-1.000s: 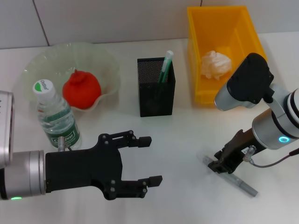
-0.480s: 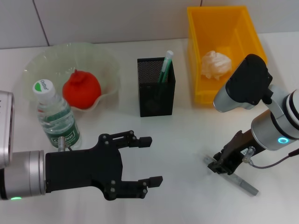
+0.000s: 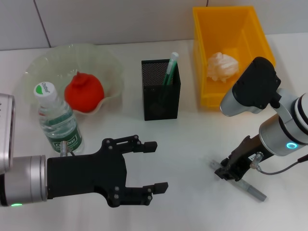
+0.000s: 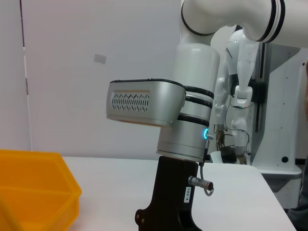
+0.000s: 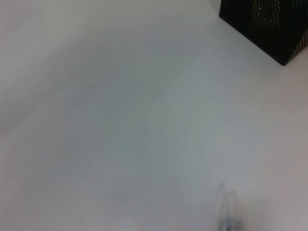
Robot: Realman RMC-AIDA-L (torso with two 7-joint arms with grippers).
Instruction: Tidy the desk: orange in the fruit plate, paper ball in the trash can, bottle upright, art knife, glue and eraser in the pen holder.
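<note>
Grey art knife [image 3: 246, 186] is lying flat on the desk [image 3: 192, 144] at the near right, and the right gripper [image 3: 230, 172] is being held low right over its left end, presumably for a pinch grasp. Fingers look closed in on the handle, but actual contact cannot be told: the gripper body is blocking it. The knife is lying diagonally, so a grip near one end is likely to let the far end droop on lifting.

Left gripper [image 3: 150, 166] is being held idle at the near left, fingers spread wide, nothing between them. It is sitting clear of the right arm's likely path to the holder.

Most of the task is looking done:
- orange [image 3: 84, 92] is sitting in the plate [image 3: 48, 65] at the far left
- bottle [image 3: 57, 120] is standing upright just near of the plate, cap on
- paper ball [image 3: 222, 66] is lying inside the yellow bin [image 3: 211, 29] at the far right
- pen holder [image 3: 160, 96] is standing mid-desk between plate and bin, with a green-and-white stick, probably the glue [image 3: 170, 67], leaning in it

Eraser is not being seen on the desk; it may be inside the mesh holder, cannot tell.

Remaining step, as judged: the knife is to be carried left and far to the holder, then tipped upright for the drop, since the opening is narrow and partly taken up.
</note>
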